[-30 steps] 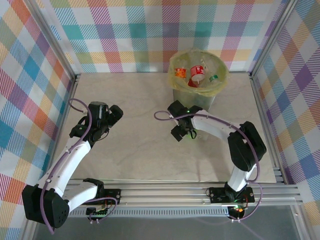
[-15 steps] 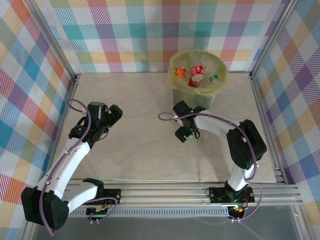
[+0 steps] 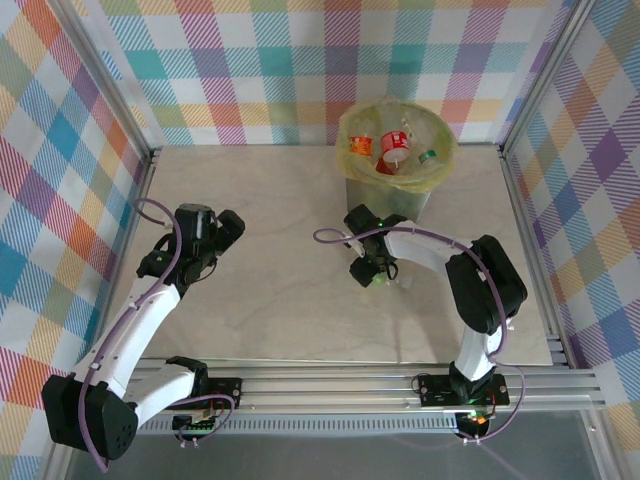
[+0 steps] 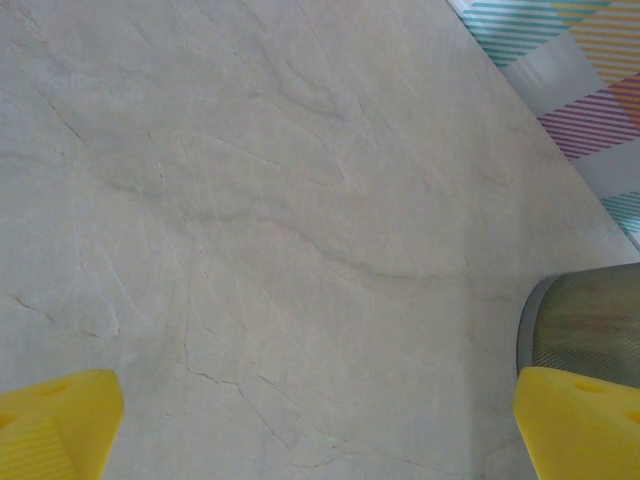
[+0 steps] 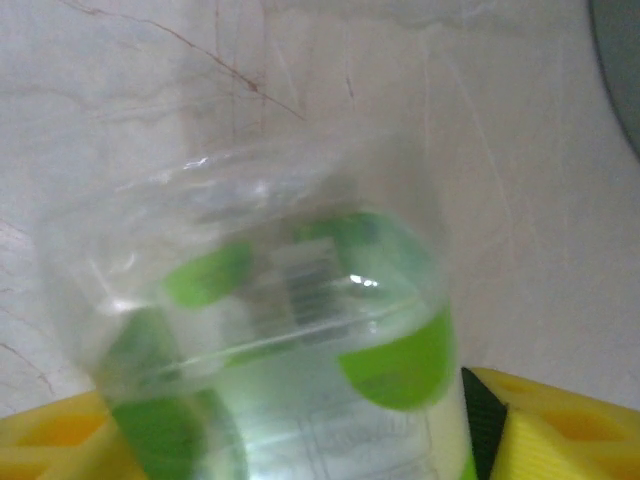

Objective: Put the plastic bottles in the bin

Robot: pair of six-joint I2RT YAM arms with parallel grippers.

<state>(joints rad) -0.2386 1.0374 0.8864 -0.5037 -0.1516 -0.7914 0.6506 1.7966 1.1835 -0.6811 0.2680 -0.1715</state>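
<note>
Green-labelled bottle (image 5: 300, 340) between closing right fingers (image 5: 300, 450), bin (image 3: 405, 198) just behind

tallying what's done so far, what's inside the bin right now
Inside the bin, on its yellow liner, lie an orange-labelled bottle, a red-labelled bottle and a small green-marked bottle. Anything beneath them is covered.

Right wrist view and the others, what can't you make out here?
- Right wrist view: the green-labelled bottle is blurred; the bottom edge cuts off where the right fingers close on it, so the grip is unclear.
- Top view: the right arm covers most of it.
- Top view: the binned bottles are too small to count; upper ones hide any below in the bin.
- Left wrist view: the right edge and a left finger cut off the bin.
</note>
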